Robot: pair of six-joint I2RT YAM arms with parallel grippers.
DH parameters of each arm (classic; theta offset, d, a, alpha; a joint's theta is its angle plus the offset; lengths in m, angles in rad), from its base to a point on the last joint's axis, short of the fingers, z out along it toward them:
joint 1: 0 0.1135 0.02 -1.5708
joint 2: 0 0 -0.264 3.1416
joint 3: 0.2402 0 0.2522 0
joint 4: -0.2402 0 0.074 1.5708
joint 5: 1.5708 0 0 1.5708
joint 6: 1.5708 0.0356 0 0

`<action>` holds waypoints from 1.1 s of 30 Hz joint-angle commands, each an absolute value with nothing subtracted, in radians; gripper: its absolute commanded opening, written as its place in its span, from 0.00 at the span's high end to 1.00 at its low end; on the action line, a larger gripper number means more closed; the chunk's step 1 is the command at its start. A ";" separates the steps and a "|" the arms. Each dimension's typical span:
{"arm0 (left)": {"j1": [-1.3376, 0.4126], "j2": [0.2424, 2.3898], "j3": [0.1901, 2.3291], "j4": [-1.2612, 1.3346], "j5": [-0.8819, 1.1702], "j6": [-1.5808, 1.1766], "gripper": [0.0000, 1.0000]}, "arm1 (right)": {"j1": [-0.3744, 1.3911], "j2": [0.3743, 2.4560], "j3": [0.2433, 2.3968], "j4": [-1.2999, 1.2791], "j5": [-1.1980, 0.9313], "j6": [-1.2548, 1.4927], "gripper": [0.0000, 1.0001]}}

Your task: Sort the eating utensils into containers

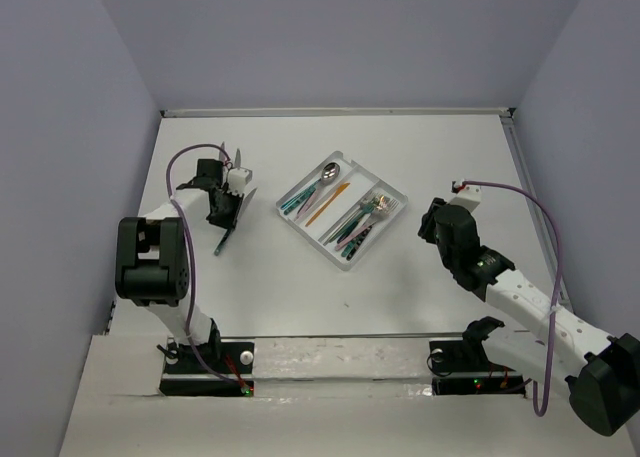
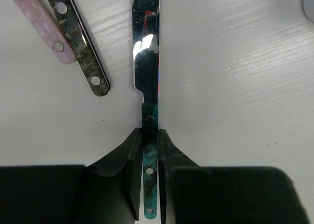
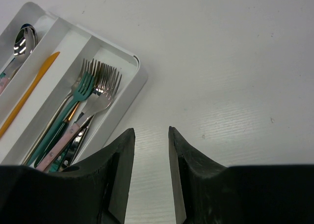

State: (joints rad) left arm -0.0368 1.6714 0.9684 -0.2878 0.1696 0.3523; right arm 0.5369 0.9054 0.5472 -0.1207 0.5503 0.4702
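Firmly, the left gripper (image 2: 149, 138) clenches the teal-handled knife (image 2: 146, 62), blade pointing away; right gripper (image 3: 150, 132) hangs released.

1. The knife (image 2: 145, 52) pairs a mirror-polished metal blade with a glossy teal-marbled, riveted handle.
2. A pearly pink handle (image 2: 41, 23) and a dark mottled handle (image 2: 78, 42) are both glossy.
3. The table (image 2: 235, 87) is white, matt and faintly grained.
4. The tray (image 3: 140, 72) is smooth whitish plastic; its forks (image 3: 105, 84) gleam, while the orange utensil (image 3: 34, 84) looks matt.
5. The left end effector (image 2: 149, 133) and right end effector (image 3: 149, 131) look like matt black plastic.
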 commanded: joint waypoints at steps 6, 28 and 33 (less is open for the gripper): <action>-0.029 1.526 0.994 -0.373 0.270 0.399 1.00 | 0.537 0.893 0.575 -0.078 0.577 0.460 0.60; -0.520 1.759 1.419 -0.224 0.160 0.253 1.00 | 0.537 0.893 0.574 -0.078 0.589 0.460 0.60; -0.577 1.865 1.497 -0.229 0.115 0.256 1.00 | 0.537 0.896 0.575 -0.078 0.588 0.459 0.60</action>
